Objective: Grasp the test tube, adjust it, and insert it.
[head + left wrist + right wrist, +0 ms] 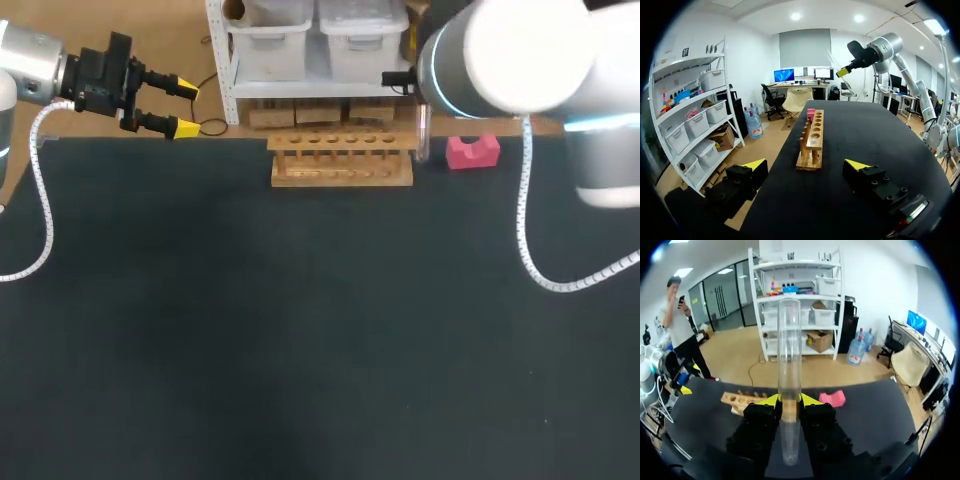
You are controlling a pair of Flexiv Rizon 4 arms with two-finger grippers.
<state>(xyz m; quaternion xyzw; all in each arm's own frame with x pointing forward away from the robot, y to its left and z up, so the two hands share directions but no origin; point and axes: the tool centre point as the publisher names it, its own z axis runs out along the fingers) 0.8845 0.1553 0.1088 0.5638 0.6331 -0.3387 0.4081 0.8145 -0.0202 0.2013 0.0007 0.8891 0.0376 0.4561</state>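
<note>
Surface: dark matte table (300, 340), wide and flat, with one arm entering from each side.

Rack: wooden rack (341, 160) at 12 o'clock on the table, close to the far edge, long side parallel to that edge. Single row of round holes in the top plate.

Pink block: pink block (472, 151) at 3 o'clock from the rack, near it but apart, also by the far edge.

Test tube: clear test tube (789, 365), upright, gripped partway along its length. The glass lying crosswise to the fingers, one end projecting above the grip, the other below it. In the head view, test tube (423, 135) just at 3 o'clock of the rack's end, between rack and pink block. Contact with the table: none.

Right gripper: right gripper (790, 400) clenched on the test tube, yellow tips pressing it from two sides. In the head view, mostly hidden under the right arm's large joint. In the left wrist view, right gripper (842, 72) raised above the far end of the rack.

Left gripper: left gripper (186, 108) released, fingers wide apart. Located at 10 o'clock from the rack, well apart from it, at the table's far left corner. In its own wrist view, pointed along the rack's length, with the rack's near end ahead between the two tips.

Cabling: white coiled cable (40, 200) hanging from the left arm.
</note>
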